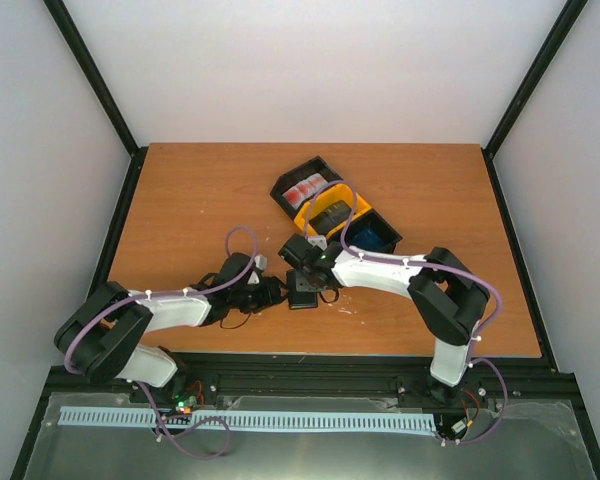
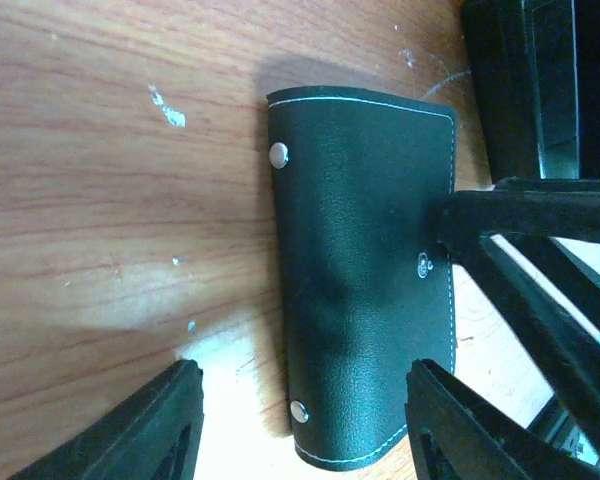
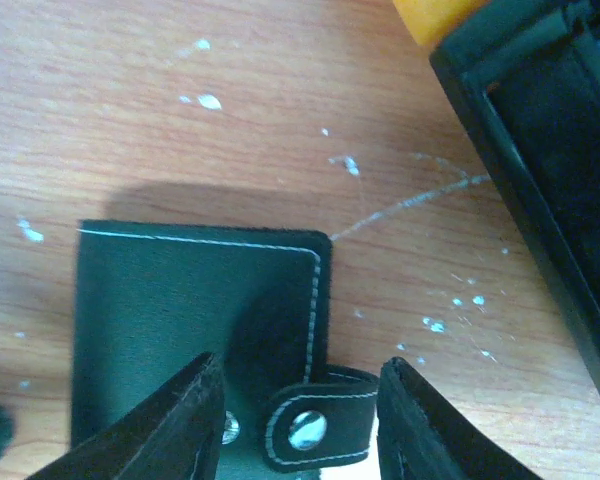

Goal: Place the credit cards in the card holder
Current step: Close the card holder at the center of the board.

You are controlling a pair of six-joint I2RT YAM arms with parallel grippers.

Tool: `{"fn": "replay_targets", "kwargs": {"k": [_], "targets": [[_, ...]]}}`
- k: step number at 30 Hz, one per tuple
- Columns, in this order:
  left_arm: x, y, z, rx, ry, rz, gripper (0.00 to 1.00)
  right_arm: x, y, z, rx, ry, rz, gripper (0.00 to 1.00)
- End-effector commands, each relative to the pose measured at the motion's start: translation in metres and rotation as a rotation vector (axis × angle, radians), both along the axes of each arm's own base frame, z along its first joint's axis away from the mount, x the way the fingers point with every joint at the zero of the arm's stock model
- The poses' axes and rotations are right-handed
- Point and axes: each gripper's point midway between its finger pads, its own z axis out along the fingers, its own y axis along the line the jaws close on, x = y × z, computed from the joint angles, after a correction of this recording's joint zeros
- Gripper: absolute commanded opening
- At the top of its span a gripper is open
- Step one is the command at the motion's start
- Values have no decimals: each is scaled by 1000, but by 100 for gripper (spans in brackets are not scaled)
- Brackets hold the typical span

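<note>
On table [image 1: 180,200], closed card holder [image 2: 360,280], bins [image 3: 520,130] near edge

Card holder [image 3: 195,300]: lower part cut off by bottom edge in right wrist view; folded, interior hidden. Clasp tab [image 3: 320,425]: ends behind right claw [image 3: 300,400] fingers. Top view: holder partly masked by right claw. Red-white item [image 1: 305,190] in bin [image 1: 283,192]: too small to identify.

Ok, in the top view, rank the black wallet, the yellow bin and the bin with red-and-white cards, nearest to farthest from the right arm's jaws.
1. Flat black stitched wallet, right under the jaws.
2. Yellow plastic bin, middle of the row.
3. Black plastic bin holding red-and-white cards, farthest back.
</note>
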Motion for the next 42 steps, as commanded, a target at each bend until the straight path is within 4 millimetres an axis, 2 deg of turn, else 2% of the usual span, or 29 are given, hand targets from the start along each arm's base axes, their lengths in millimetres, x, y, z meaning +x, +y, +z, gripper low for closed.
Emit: {"fn": "replay_targets", "kwargs": {"k": [1,6,14,22,28,30,35,42], "targets": [[-23,21,-35,119,91,-6,59,0,-17,-9,-97,13,-49,42],[-22,19,-36,110,67,-51,60,-9,-29,-10,-139,31,-74,39],[-25,17,-36,76,76,-52,59,-17,-38,0,-102,-4,-133,25],[-22,16,-36,75,78,-38,59,-14,-41,22,-37,-69,-163,22],[-20,14,-35,64,81,-33,58,-14,-47,23,-68,-85,-144,20],[-20,13,-34,61,82,-34,58,-14,-43,21,-64,-75,-119,23],[-20,15,-33,57,85,-14,58,-14,-14,22,36,-58,-16,38],[-17,18,-37,63,98,28,52,-6,-2,11,-7,-39,9,39]]}}
